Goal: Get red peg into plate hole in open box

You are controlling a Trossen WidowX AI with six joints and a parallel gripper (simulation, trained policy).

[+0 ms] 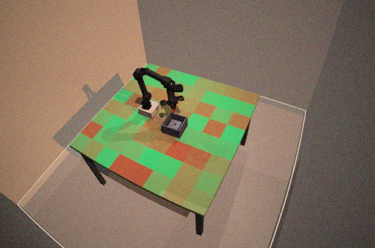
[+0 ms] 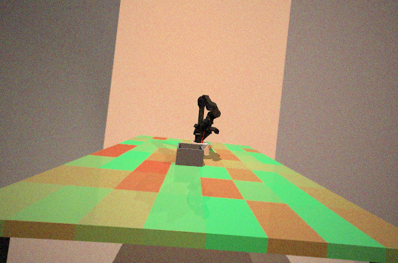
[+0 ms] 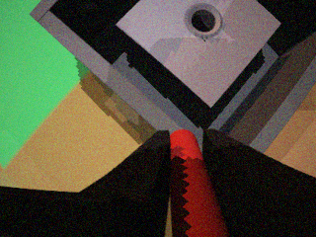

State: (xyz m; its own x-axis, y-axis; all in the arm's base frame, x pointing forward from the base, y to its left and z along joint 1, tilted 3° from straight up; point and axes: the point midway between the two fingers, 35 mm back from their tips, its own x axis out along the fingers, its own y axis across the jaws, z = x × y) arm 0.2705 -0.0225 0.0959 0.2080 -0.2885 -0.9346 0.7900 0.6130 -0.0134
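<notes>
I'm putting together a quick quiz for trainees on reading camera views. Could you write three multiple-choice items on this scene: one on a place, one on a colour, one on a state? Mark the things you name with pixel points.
1. Where is the hole?
A) In the tabletop
B) In the plate at the bottom of the box
C) In the outer wall of the box

2. What colour is the peg?
A) Blue
B) White
C) Red

3. How does the tool stand?
A) Shut on the peg
B) Wide open
C) Shut on the box wall

Key:
1 B: the hole [image 1: 174,124] [image 3: 202,21] sits in the pale plate [image 1: 171,125] [image 3: 209,74] inside the box [image 1: 171,131] [image 2: 189,157] [image 3: 106,66].
2 C: the peg [image 1: 173,108] [image 2: 202,137] [image 3: 197,193] shows red in all three views.
3 A: the wrist view shows the peg between the fingers of the tool [image 1: 173,106] [image 2: 202,140] [image 3: 186,140].
</notes>
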